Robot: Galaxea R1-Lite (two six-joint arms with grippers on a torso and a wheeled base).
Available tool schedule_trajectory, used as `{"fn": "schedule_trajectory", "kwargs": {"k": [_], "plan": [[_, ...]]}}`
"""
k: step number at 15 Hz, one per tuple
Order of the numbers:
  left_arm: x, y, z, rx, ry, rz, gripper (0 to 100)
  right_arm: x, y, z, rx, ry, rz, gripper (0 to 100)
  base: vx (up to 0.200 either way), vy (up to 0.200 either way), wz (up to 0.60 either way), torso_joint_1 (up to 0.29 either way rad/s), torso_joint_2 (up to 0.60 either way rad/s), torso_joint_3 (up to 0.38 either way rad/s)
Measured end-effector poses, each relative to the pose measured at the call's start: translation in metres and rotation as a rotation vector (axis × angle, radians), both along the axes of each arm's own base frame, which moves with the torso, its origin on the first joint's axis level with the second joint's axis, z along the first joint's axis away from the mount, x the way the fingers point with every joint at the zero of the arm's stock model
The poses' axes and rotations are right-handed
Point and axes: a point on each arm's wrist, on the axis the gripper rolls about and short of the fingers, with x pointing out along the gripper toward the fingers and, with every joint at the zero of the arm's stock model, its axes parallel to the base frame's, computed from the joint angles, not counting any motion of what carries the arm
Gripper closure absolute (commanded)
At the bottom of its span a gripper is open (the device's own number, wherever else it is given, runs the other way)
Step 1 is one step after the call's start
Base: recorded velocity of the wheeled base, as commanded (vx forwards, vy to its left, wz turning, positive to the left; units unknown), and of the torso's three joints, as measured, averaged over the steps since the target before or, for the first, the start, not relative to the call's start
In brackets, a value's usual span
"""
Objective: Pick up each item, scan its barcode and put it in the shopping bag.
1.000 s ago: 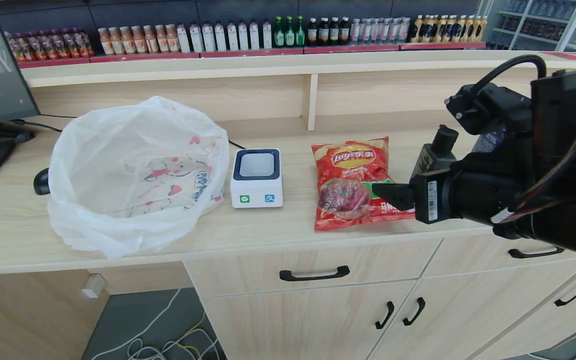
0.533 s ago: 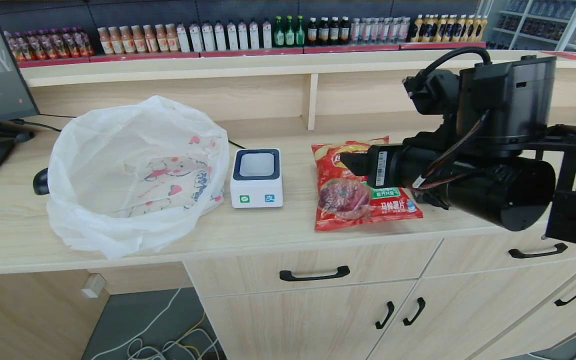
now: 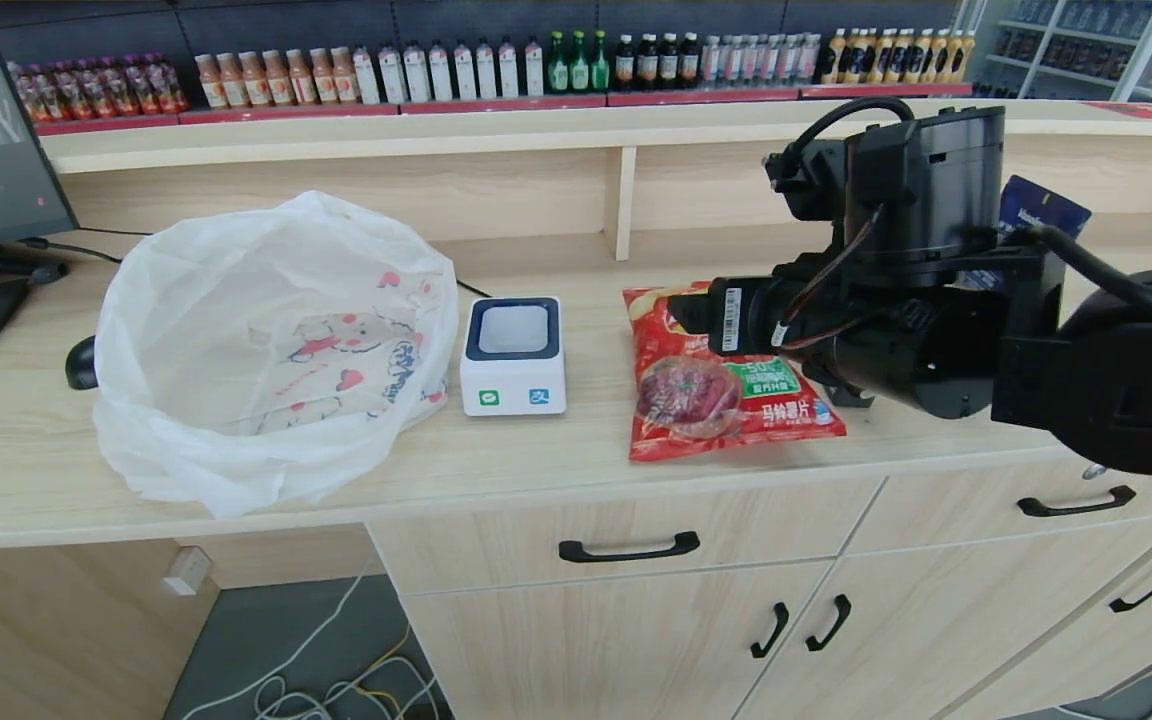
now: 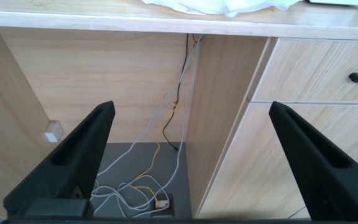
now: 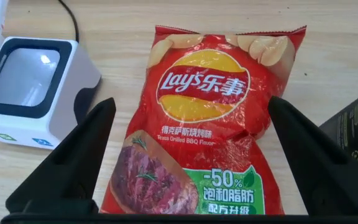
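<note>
Red foil crisp bag [image 3: 726, 400] is looking light, slippery (crushable too); right tool [image 3: 681, 315], spread apart, is hovering above; its 12 o'clock seam suits pinching.

Scanner [image 3: 514, 355] mid tabletop [image 3: 536, 450]. Shopping bag [image 3: 266, 350] just left of scanner. Chips bag [image 3: 706, 400] right of scanner, apart, lying flat. Right gripper [image 3: 684, 316] over chips bag's far half. Mouse [image 3: 83, 362] far left of scanner, beyond shopping bag. Bottle shelf [image 3: 496, 103] behind scanner.
</note>
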Motion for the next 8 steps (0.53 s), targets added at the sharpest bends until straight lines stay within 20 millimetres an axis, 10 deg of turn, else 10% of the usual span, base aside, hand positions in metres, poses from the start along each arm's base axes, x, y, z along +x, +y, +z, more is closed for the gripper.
{"fn": "schedule_trajectory", "kwargs": {"k": [8], "plan": [[0.0, 0.0, 0.0, 0.0, 0.0, 0.0, 0, 0.024, 0.006, -0.003, -0.037, 0.149, -0.043, 0, 0.0, 0.0, 0.0, 0.0, 0.0, 0.0]]}}
